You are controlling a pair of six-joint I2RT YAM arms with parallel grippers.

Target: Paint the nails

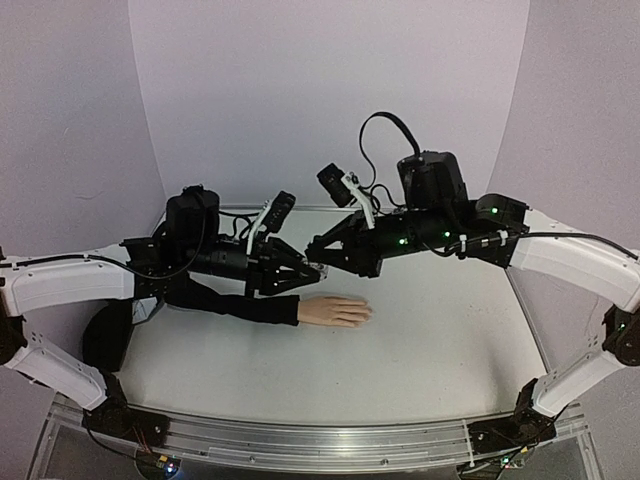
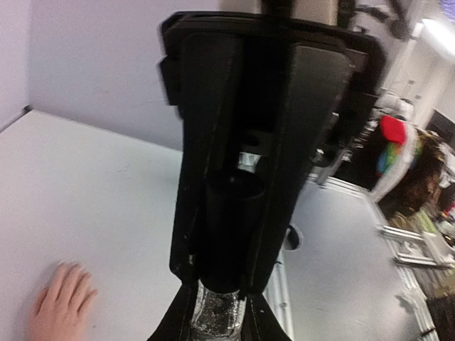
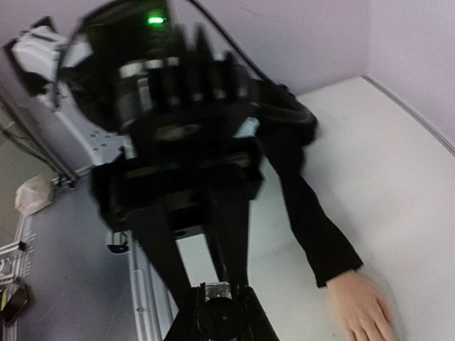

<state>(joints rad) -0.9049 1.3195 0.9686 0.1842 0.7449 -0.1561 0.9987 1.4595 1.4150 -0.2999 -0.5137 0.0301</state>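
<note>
The pale mannequin hand (image 1: pixel 335 311) lies palm down on the white table, reaching out of a long black sleeve (image 1: pixel 232 300); its nails are too small to make out. Above and behind its wrist my two grippers meet tip to tip. My left gripper (image 1: pixel 298 273) is shut on the glittery glass body of a small polish bottle (image 2: pixel 217 312). My right gripper (image 1: pixel 324 262) is shut on the bottle's dark cap (image 3: pixel 220 321). The left wrist view shows the mannequin hand (image 2: pixel 60 304) at the lower left, and in the right wrist view the mannequin hand (image 3: pixel 362 307) is at the lower right.
Purple walls close in the table at the back and sides. An aluminium rail (image 1: pixel 300 440) runs along the near edge between the arm bases.
</note>
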